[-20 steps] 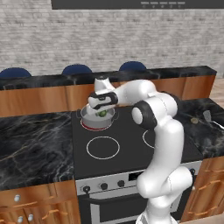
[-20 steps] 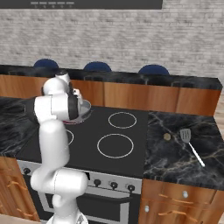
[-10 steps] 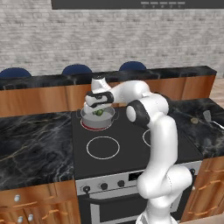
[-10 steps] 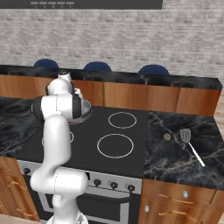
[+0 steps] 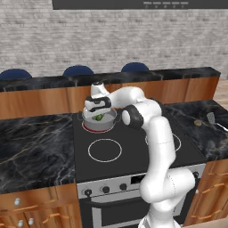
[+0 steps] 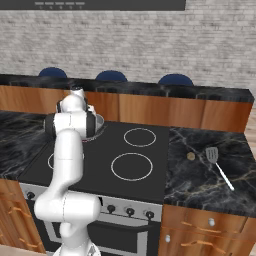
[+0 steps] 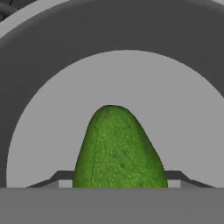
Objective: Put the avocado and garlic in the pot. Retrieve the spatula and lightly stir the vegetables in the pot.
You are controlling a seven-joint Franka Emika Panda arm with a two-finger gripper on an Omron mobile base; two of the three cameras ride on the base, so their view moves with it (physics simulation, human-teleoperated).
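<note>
Avocado point(image 7: 119, 151): clamped between the fingers of the gripper point(image 5: 98, 116), long axis roughly level over the pot point(image 5: 111, 121) on the stove's rear-left burner. Pot floor directly below. Spatula point(image 6: 218, 166): right counter, well apart. Since earlier: hand has lowered toward the pot.

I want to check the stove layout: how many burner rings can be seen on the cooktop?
4: one front left, one front right, one back right, and a red one under the pot; the arm partly hides some.
</note>
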